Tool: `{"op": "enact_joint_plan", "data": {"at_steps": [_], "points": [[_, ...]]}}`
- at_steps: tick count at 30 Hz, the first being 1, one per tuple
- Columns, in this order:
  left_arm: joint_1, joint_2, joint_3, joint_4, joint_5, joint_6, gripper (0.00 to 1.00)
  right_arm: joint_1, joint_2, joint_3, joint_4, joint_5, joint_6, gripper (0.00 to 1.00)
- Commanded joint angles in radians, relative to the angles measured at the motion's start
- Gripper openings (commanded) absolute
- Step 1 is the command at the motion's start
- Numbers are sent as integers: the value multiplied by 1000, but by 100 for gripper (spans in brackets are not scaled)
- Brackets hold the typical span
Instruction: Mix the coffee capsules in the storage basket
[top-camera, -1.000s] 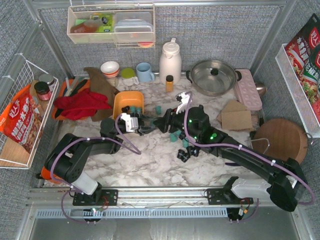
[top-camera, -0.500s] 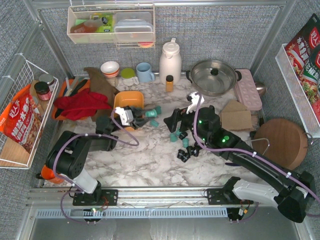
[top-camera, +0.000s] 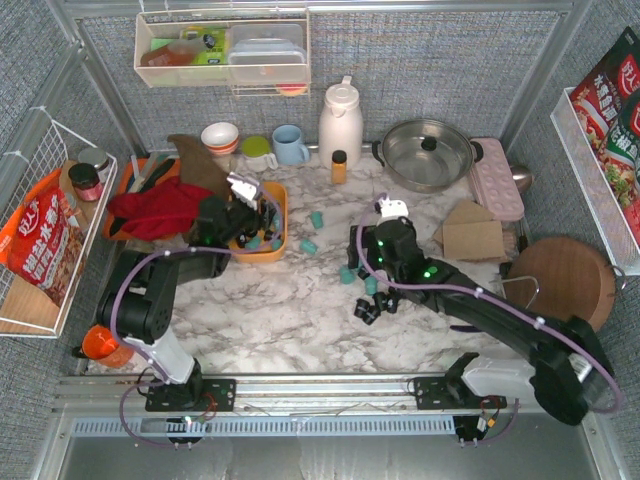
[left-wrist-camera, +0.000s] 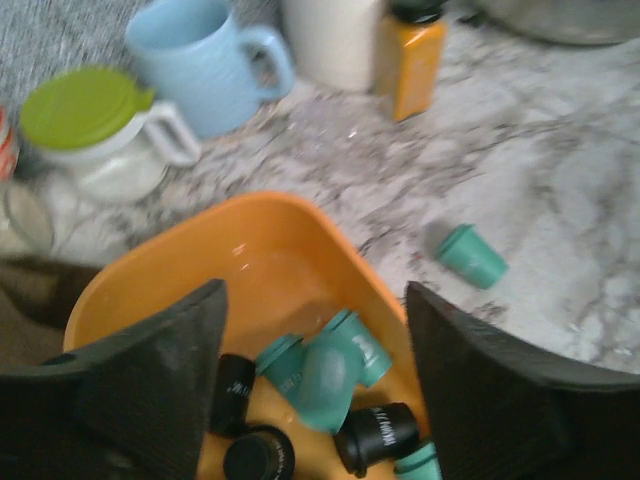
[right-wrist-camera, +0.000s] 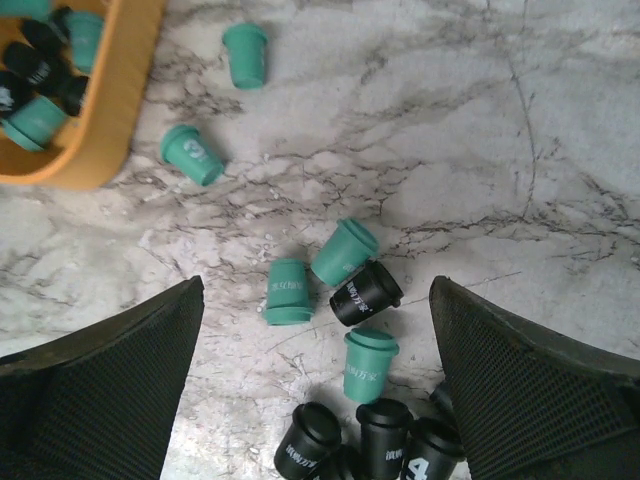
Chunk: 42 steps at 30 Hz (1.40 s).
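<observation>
Orange plastic storage basket (left-wrist-camera: 270, 255) sits directly beneath my left fingers (left-wrist-camera: 150, 385), which are spread wide and empty, with teal and black coffee capsules (left-wrist-camera: 325, 375) heaped between them. My right fingers (right-wrist-camera: 100, 385), also wide and empty, hang over the loose capsules (right-wrist-camera: 345, 250) lying on their sides on the marble tabletop (right-wrist-camera: 450, 130). The basket lies to their left and farther back, so my right arm is nearer to them.

Counting five loose teal capsules (right-wrist-camera: 345, 250) below the right gripper (right-wrist-camera: 315, 330), at least five black ones (right-wrist-camera: 365, 293) there too, plus roughly four teal and three black in the one orange basket (left-wrist-camera: 300, 215) under the left gripper (left-wrist-camera: 315, 310).
</observation>
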Motion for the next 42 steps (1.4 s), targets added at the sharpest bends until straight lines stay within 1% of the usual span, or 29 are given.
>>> {"op": "enact_joint_plan", "data": {"at_steps": [1, 4, 7, 9, 11, 13, 16, 18, 22, 23, 25, 28, 31, 34, 37, 40, 42], "points": [[2, 36, 116, -319, -214, -67, 98, 1, 139, 83, 54, -46, -54, 96], [4, 58, 185, -400, -218, -95, 99, 1, 272, 139, 99, -110, -117, 89], [7, 70, 236, -454, -209, -159, 99, 0, 409, 206, 127, -155, -163, 82], [12, 76, 272, -492, -236, -237, 99, 1, 492, 279, 142, -189, -204, 80], [23, 84, 329, -571, -249, -294, 99, 1, 558, 321, 162, -239, -259, 79], [41, 91, 373, -643, -214, -314, 99, 1, 605, 350, 185, -305, -316, 80], [71, 85, 371, -638, -166, -359, 99, 1, 671, 404, 182, -370, -395, 79], [85, 86, 358, -600, -109, -364, 99, 2, 712, 458, 138, -387, -429, 78], [90, 90, 381, -612, -43, -373, 99, 2, 779, 533, 89, -401, -460, 76], [90, 91, 388, -618, -27, -381, 99, 1, 793, 546, 81, -405, -462, 75], [90, 88, 393, -619, -12, -396, 98, 1, 821, 585, 37, -417, -463, 69], [91, 73, 378, -602, -19, -403, 93, 2, 842, 602, 17, -427, -454, 59], [91, 57, 365, -591, -35, -400, 90, 1, 843, 584, 38, -428, -439, 55], [88, 46, 358, -583, -24, -396, 87, 0, 828, 567, 48, -427, -432, 48], [80, 33, 338, -551, 5, -386, 82, 0, 791, 536, 58, -418, -429, 40], [62, 13, 304, -498, 32, -365, 80, 1, 730, 493, 73, -403, -426, 31], [47, -7, 272, -452, 54, -344, 78, -1, 666, 458, 87, -396, -419, 27]]}}
